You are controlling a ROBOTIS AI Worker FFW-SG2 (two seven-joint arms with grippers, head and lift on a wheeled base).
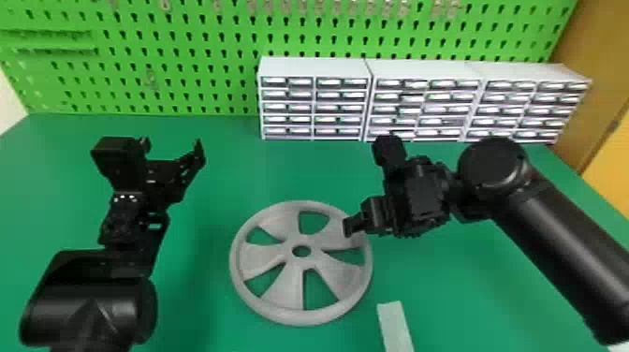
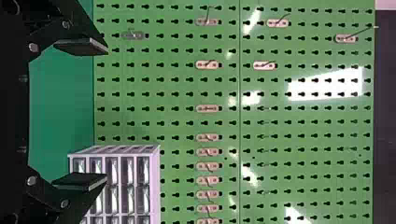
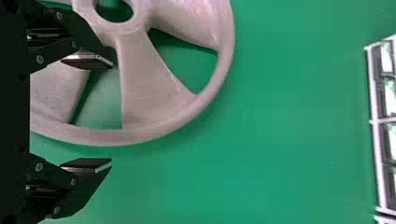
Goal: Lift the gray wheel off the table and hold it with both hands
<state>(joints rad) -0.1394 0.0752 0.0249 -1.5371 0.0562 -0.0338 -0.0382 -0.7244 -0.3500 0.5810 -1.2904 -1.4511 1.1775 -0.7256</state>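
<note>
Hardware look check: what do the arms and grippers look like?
Left arm and right arm: black, rounded, smooth housings; the right has a thick tube and a round joint cap. Small white dots mark the left wrist. Left gripper and right gripper: black, angular fingers, flat pads, silvery screws.

From above, the head view is looking forward and down, the left wrist's is facing the pegboard (image 2: 299,114), the right wrist's is peering closely down at the gray wheel (image 3: 140,88). All are catching drawer cabinets (image 1: 318,69).
</note>
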